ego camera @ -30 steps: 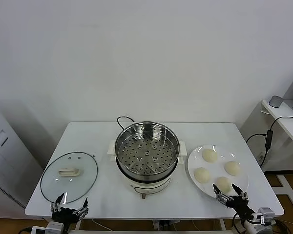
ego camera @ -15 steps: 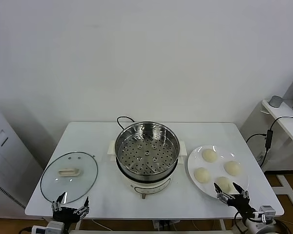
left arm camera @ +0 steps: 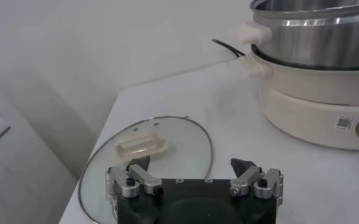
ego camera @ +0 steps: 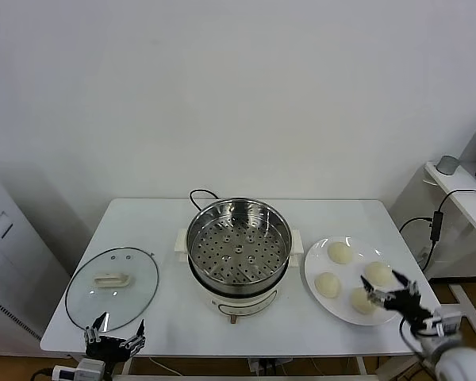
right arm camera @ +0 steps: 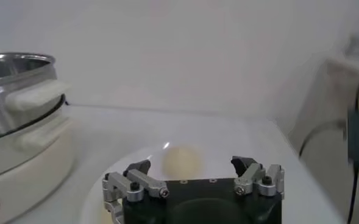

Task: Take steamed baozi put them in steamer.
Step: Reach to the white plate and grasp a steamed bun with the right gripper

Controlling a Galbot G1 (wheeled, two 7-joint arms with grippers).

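The steamed baozi, four smooth round cream-white dough buns (ego camera: 339,252), lie on a flat white plate (ego camera: 324,265) on the white desk (ego camera: 143,230), just to the robot's right of the steamer, a round shiny steel pot with a perforated tray on a cream-white electric base (ego camera: 239,246). None is in the pot yet.

The right gripper (ego camera: 390,294) hangs at the plate's outer near edge, its jaws spread wide and empty, right by the two nearer buns; in the right wrist view (right arm camera: 194,179) a bun (right arm camera: 182,161) lies straight ahead between the fingers. The buns are round, so no axis governs the approach. From that gripper the steamer lies toward the robot's left, past the plate.

The left gripper (ego camera: 113,340), also wide open and empty, is parked at the desk's near edge by the round glass lid with a cream handle (ego camera: 113,282), far from the buns. The right arm is plainly the nearer one.
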